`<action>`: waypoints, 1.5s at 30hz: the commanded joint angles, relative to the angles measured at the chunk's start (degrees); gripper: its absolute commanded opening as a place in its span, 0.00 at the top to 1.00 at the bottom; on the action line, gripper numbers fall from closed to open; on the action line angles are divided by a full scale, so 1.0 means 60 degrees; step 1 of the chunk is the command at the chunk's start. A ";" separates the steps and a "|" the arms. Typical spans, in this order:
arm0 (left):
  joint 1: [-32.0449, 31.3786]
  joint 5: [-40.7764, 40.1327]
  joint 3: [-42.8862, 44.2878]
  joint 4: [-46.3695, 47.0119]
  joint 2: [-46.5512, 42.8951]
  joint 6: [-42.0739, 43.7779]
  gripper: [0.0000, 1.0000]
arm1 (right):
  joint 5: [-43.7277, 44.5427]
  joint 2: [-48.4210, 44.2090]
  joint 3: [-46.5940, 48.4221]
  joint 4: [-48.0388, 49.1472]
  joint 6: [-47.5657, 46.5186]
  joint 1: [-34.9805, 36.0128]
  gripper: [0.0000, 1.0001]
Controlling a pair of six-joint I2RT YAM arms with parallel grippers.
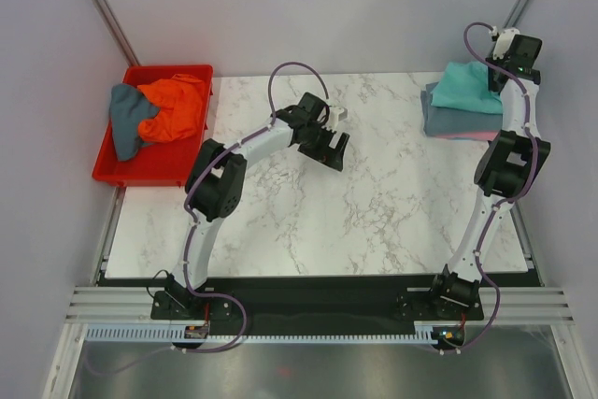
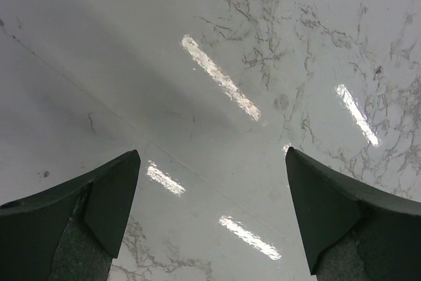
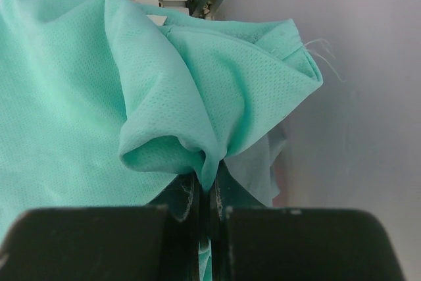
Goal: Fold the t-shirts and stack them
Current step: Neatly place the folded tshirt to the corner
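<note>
Robot lab — walled, rail-framed marble table point(image 1: 374, 212).

Teal t-shirt point(image 1: 465, 86) atop folded stack point(image 1: 452, 125); orange t-shirt point(image 1: 177, 106), slate t-shirt point(image 1: 125, 121) crumpled

Bright, even; streaky glare on tabletop point(image 2: 316, 44)

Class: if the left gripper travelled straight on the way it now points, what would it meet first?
Probably the marble table: the left gripper points down at it, jaws open, with nothing in between.
</note>
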 commanded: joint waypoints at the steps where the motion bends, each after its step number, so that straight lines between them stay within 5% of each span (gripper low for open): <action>1: 0.0037 -0.0254 -0.0006 -0.0048 -0.0540 0.0362 0.01 | 0.0503 -0.0728 0.0300 0.0601 -0.0467 -0.0061 1.00; 10: 0.0037 -0.0327 -0.0006 -0.0004 -0.0452 0.0362 0.01 | 0.0561 -0.0728 0.0374 0.0601 -0.0908 -0.0075 0.99; 12: 0.0037 -0.0269 0.0024 -0.0004 -0.0423 0.0362 0.01 | 0.0693 -0.0640 0.0520 0.0689 -0.0819 -0.0075 0.73; 13: 0.0037 -0.0254 0.0024 -0.0004 -0.0408 0.0362 0.01 | 0.0839 -0.0654 0.0593 0.0762 -0.0572 -0.0075 0.35; 15: 0.0037 -0.0196 0.0053 0.0011 -0.0408 0.0377 0.01 | 0.0797 -0.0975 0.0623 0.0923 -0.0366 -0.0090 0.18; 20: 0.0052 -0.0064 0.0111 0.0011 -0.0350 0.0319 0.01 | -0.0473 -0.3109 -0.0529 0.1318 0.0717 0.0041 0.22; 25: 0.0081 0.0155 0.0228 0.0025 -0.0203 0.0158 0.01 | -0.1327 -0.4359 -0.2287 0.0985 0.0062 0.0773 0.24; 32: 0.0110 0.0273 0.0229 0.0011 -0.0364 0.0040 0.01 | -0.0714 -0.3236 -0.3098 -0.0247 -0.1126 0.1916 0.33; 45: 0.0286 0.0259 -0.0006 0.0069 -0.0555 0.0025 0.01 | 0.0459 -0.1226 -0.1106 -0.0805 -0.1859 0.2166 0.40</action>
